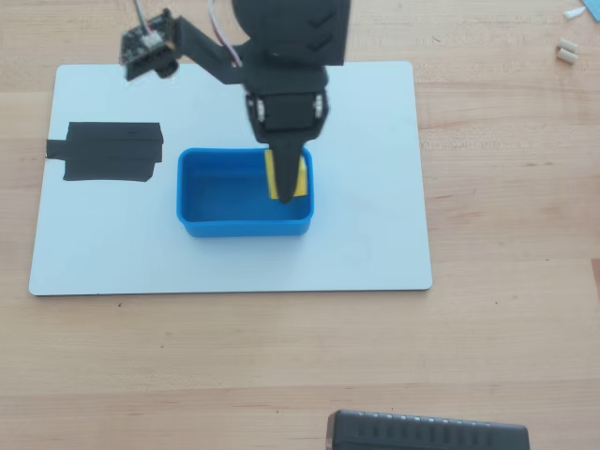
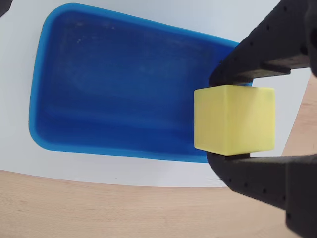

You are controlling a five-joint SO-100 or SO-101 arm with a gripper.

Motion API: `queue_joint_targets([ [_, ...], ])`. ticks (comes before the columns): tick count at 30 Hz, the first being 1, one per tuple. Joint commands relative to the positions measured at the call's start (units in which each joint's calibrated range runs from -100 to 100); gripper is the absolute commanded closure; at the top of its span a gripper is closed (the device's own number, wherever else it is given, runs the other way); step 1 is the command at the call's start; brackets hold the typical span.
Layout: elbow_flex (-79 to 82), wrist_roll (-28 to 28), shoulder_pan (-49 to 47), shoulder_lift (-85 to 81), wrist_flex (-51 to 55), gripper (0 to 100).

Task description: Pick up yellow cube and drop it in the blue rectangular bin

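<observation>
Yellow cube (image 2: 234, 119) clamped by end effector (image 2: 237, 115) | white board (image 1: 375, 187) | wooden table (image 1: 281, 366)

bin: blue rectangular bin (image 2: 114, 94) interior bare, open from above | board: white board (image 1: 375, 187) clear all round it | obstacle: black tape patch (image 1: 108, 151) lies flat, well left in the overhead view

Cube (image 2: 234, 120) in pincer (image 2: 233, 119), seemingly above bin (image 1: 202, 225) right end.
</observation>
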Motion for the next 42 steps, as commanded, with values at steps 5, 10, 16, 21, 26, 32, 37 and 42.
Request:
queue_joint_targets([
  [5,2.58,0.29,-0.67,-6.76,2.53,72],
  [10,1.94,-0.05,-0.15,-10.20,5.34,75],
  [16,4.67,-0.68,-1.78,-22.74,13.51,86],
  [21,16.58,-0.68,-1.87,-37.60,13.76,99],
  [26,27.94,-0.63,-2.98,-48.66,11.37,100],
  [32,44.49,-0.44,-2.64,-57.76,4.51,100],
  [37,56.12,-0.34,-3.33,-68.72,2.94,100],
  [42,60.76,-0.39,-2.47,-80.71,6.50,100],
])
